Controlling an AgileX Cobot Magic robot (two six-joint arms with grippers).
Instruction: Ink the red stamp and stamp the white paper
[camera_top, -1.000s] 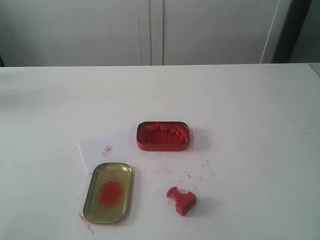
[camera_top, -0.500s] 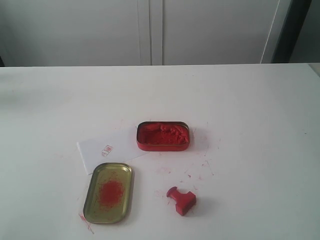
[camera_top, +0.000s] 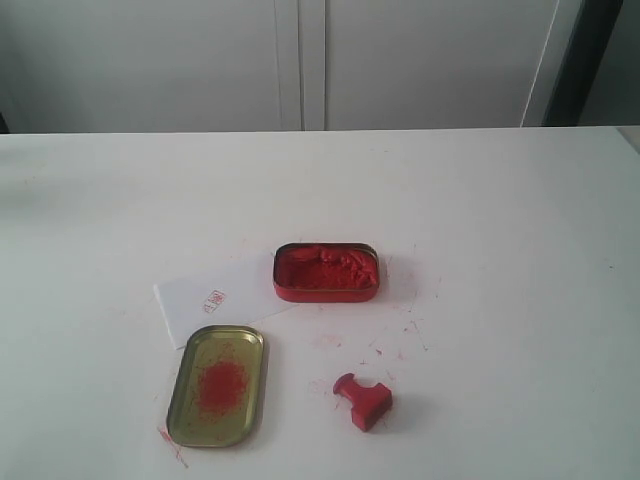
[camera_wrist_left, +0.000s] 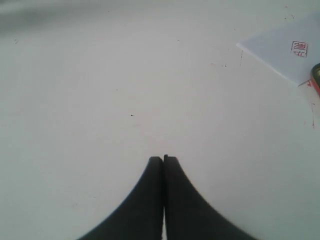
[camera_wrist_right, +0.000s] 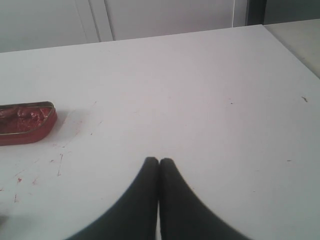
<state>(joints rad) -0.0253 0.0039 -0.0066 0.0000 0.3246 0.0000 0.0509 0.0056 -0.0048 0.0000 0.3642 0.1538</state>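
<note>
The red stamp (camera_top: 364, 399) lies on its side on the table near the front, right of the gold lid. The white paper (camera_top: 205, 300) lies flat left of the red tin, one red imprint on it; its corner shows in the left wrist view (camera_wrist_left: 287, 52). Neither gripper appears in the exterior view. My left gripper (camera_wrist_left: 163, 159) is shut and empty over bare table, well away from the paper. My right gripper (camera_wrist_right: 159, 161) is also shut with nothing in it, off to the side of the red tin (camera_wrist_right: 25, 122).
The open red oval tin of ink paste (camera_top: 326, 271) sits mid-table, overlapping the paper's edge. The gold oval lid smeared with red (camera_top: 217, 385) lies front left. Red smudges (camera_top: 405, 330) dot the white table (camera_top: 480, 200). White cabinet doors stand behind.
</note>
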